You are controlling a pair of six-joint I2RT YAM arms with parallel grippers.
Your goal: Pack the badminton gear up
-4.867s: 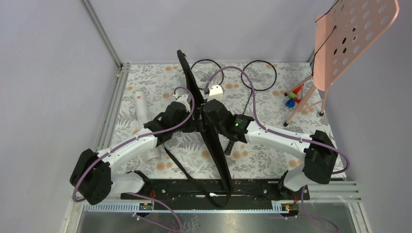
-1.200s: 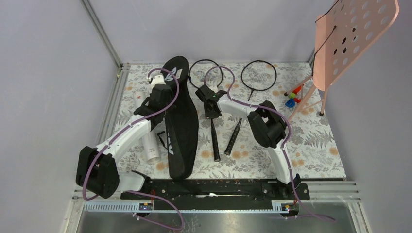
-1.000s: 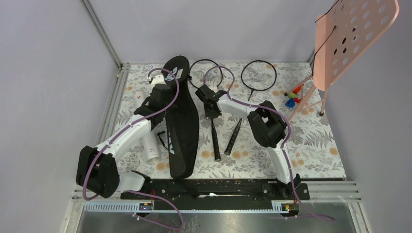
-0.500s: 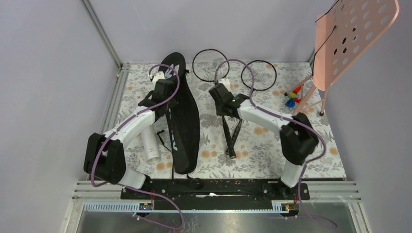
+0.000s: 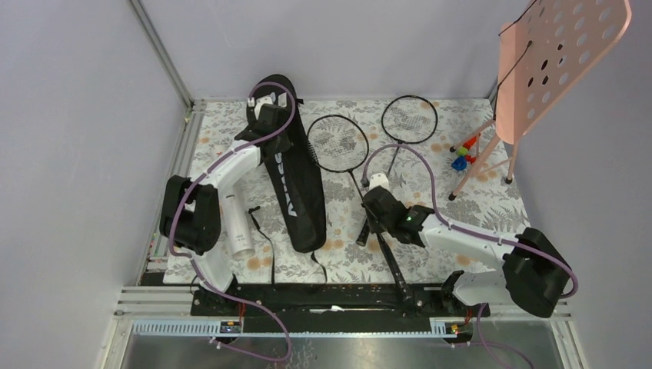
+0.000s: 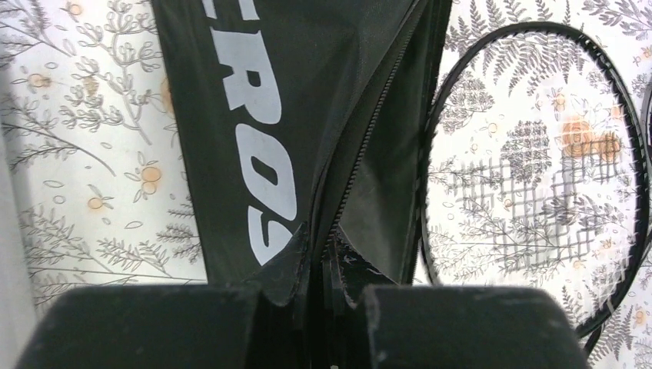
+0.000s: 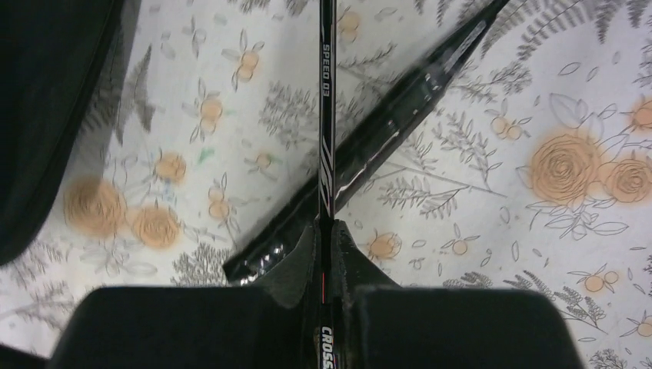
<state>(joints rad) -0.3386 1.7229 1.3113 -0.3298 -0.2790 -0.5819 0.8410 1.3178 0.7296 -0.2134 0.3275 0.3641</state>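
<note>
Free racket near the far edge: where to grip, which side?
Probably its thin shaft just below the head, from straight above, fingers across it. The free racket lies flat, and the held racket in the right gripper crosses its handle.

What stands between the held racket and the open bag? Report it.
Nothing visible lies between the racket head and the bag; the head sits right beside the open zip, whose edge the left gripper holds. The other racket's handle crosses under the held shaft just ahead of the right gripper and may get dragged.
</note>
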